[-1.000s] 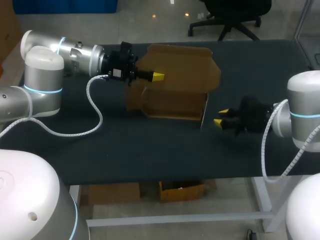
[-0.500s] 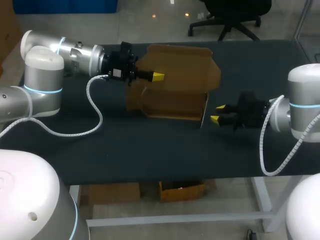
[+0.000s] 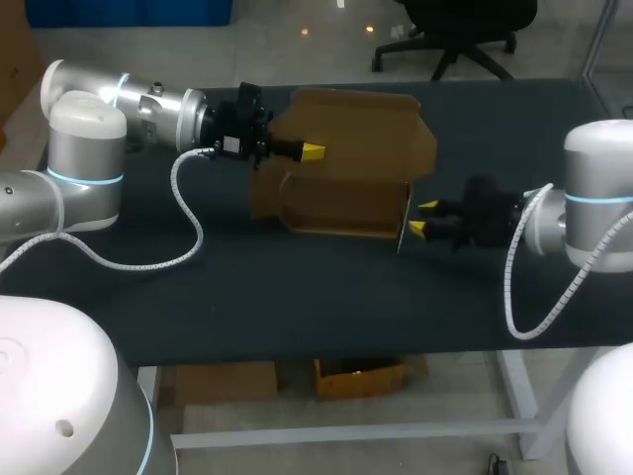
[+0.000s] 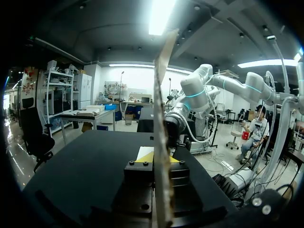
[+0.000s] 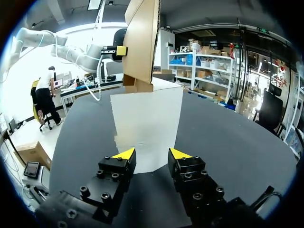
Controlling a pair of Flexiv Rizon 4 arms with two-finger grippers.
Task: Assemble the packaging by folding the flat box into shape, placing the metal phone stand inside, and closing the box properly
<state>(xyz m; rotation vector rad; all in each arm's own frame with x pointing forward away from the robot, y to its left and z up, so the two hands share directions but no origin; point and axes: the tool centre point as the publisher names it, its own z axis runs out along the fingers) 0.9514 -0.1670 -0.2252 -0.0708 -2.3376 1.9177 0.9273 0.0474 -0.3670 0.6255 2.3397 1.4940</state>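
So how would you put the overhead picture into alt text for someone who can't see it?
A half-folded brown cardboard box lies on a dark table between two robot arms. The left gripper is shut on the box's raised back panel, while the right gripper, fingers open, points at the white end flap on the box's other side.

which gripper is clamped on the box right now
The left gripper: it pinches the cardboard box by its upright panel from both sides. The right gripper is open, the white end flap ahead of it.
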